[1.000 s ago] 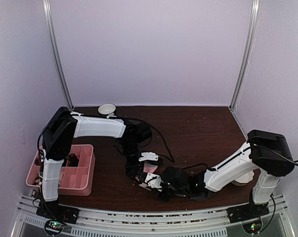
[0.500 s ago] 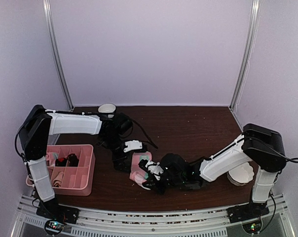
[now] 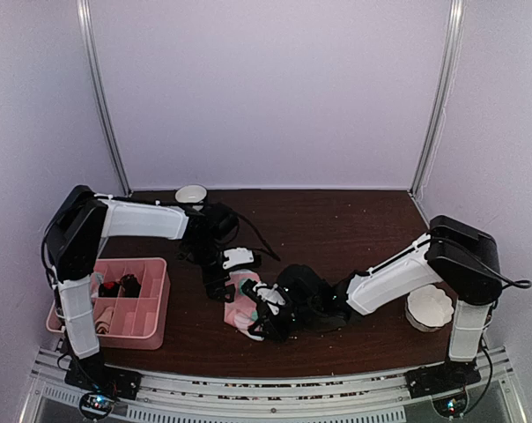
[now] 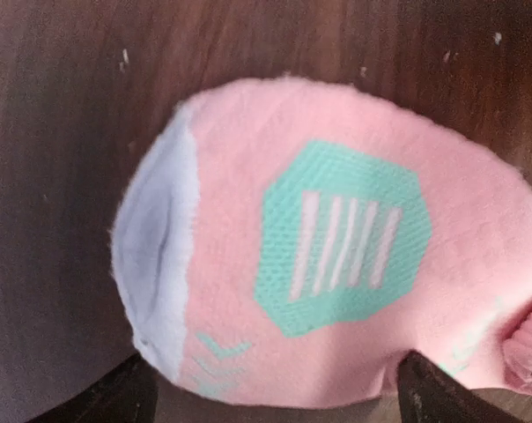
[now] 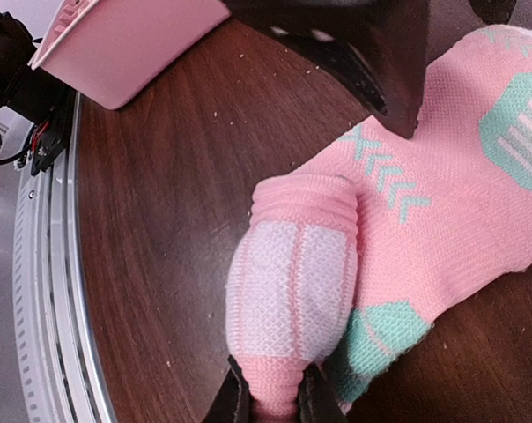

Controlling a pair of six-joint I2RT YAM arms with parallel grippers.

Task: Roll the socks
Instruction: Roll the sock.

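The pink socks [image 3: 247, 296] with mint-green patches lie on the dark table, near the front middle. In the left wrist view the sock [image 4: 240, 220] fills the frame. My left gripper [image 4: 279, 401] is open, its two dark fingers wide apart at the sock's near edge, and it shows at the sock's left end in the top view [image 3: 224, 284]. My right gripper [image 5: 275, 401] is shut on the rolled end [image 5: 292, 282] of the pink sock, which lies against the flat part [image 5: 451, 194]. In the top view it [image 3: 259, 322] is at the sock's front end. I cannot make out the argyle pair.
The pink divided tray [image 3: 158, 304] stands at the front left with some dark items in it; its corner shows in the right wrist view [image 5: 134, 35]. A white bowl [image 3: 191, 194] sits at the back. Another white bowl [image 3: 427, 308] sits at the right, by the right arm's base.
Both grippers and the pink sock have shifted a little left, the left gripper also away from the front edge. The left arm has pulled back towards the left. The right gripper has stayed shut on the roll.
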